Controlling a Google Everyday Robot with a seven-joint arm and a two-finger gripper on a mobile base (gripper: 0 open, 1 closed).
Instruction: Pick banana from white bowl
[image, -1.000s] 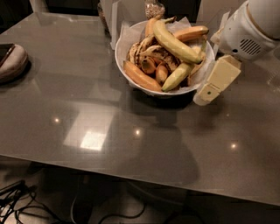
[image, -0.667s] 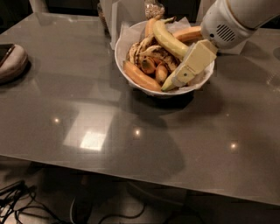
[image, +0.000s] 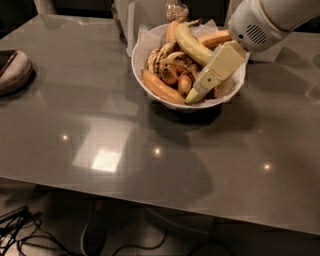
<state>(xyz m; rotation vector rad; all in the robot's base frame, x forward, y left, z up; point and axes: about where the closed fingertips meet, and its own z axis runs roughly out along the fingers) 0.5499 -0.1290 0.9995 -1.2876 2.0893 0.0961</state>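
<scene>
A white bowl lined with crinkled white paper stands toward the back of a grey table, right of the middle. It is heaped with fruit. The banana, long and pale yellow-green, lies on top of the pile and runs from its greenish stem at the back of the bowl down toward the right side. Under it and to its left sit several brown-spotted bananas. An orange banana lies along the front left wall, and another orange one rests near the back right rim.

The arm comes in from the upper right, its round white housing hanging over the bowl's right edge. From there the cream-coloured gripper slants down and to the left over the bowl, its narrow tip above the fruit by the front rim, just past the banana's lower end. It is spread open, but from where I stand I can't tell whether it touches the banana.

At the table's left edge sits a round grey object. A glass jar stands behind the bowl, and cables trail on the floor below
</scene>
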